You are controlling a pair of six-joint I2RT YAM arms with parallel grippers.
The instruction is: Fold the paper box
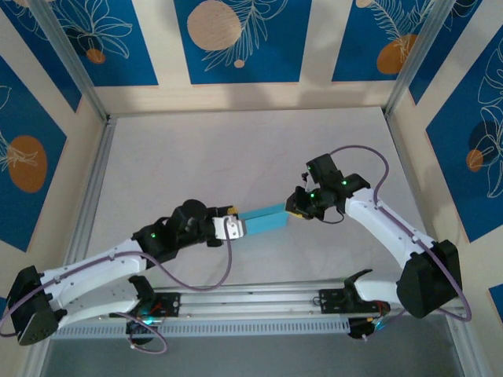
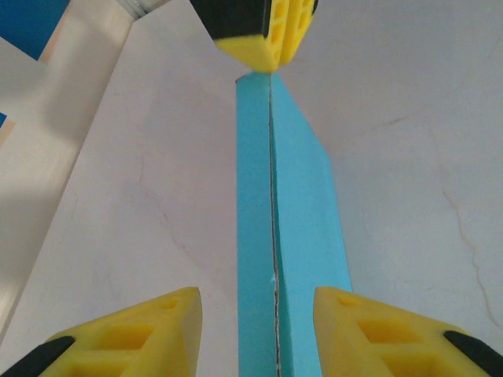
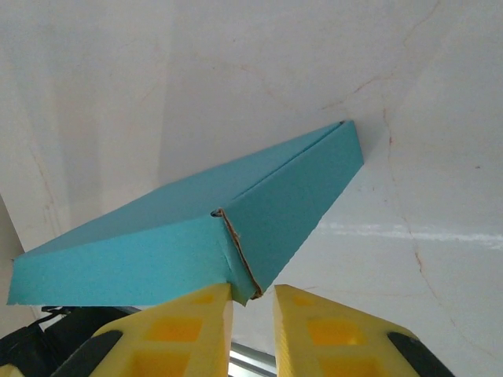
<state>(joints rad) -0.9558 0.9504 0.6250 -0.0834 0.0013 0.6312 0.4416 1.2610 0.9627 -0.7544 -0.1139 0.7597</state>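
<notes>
The paper box (image 1: 263, 221) is folded into a shallow light-blue box and spans the gap between my two grippers above the white table. My left gripper (image 1: 236, 226) is at its near left end. In the left wrist view the box (image 2: 295, 236) runs edge-on between the open left gripper (image 2: 255, 297), with a gap on the left side. My right gripper (image 1: 295, 206) is at the far right end. In the right wrist view a corner of the box (image 3: 196, 236) sits in the narrow right gripper (image 3: 253, 289), touching the left finger (image 3: 208, 302), with a gap to the other.
A metal rail (image 1: 251, 302) runs along the near edge between the arm bases. Blue-patterned walls (image 1: 236, 39) enclose the back and sides. The white table (image 1: 236, 149) stretches behind the box.
</notes>
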